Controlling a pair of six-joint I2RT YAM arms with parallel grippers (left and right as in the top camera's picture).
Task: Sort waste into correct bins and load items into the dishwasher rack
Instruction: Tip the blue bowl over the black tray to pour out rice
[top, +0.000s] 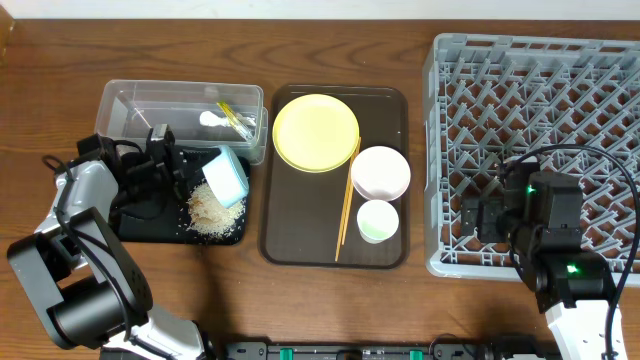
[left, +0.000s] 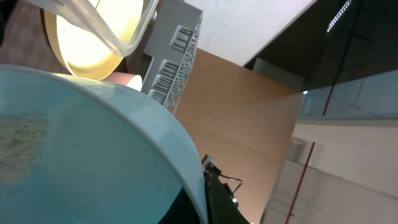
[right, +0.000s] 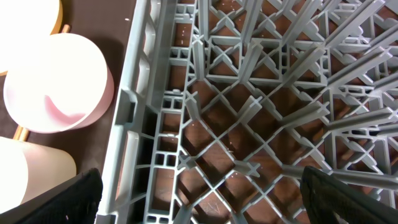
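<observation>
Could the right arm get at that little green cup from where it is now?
Probably yes: the right gripper is open and empty, and the cup sits uncovered just past the rack wall, though the pink bowl crowds it.

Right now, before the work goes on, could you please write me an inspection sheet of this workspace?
surface: brown wooden table.
job's things: light blue bowl tilted over black tray; rice heap in that tray; wrapper in clear tub; yellow plate, pinkish-white bowl, cup and chopsticks on brown tray; no dishes seen in rack.
clutter: the brown tray only.
grippers: left gripper shut on the light blue bowl; right gripper open above the rack.
cables: black cables loop at both arms.
surroundings: part of the room, with a lit lamp.
</observation>
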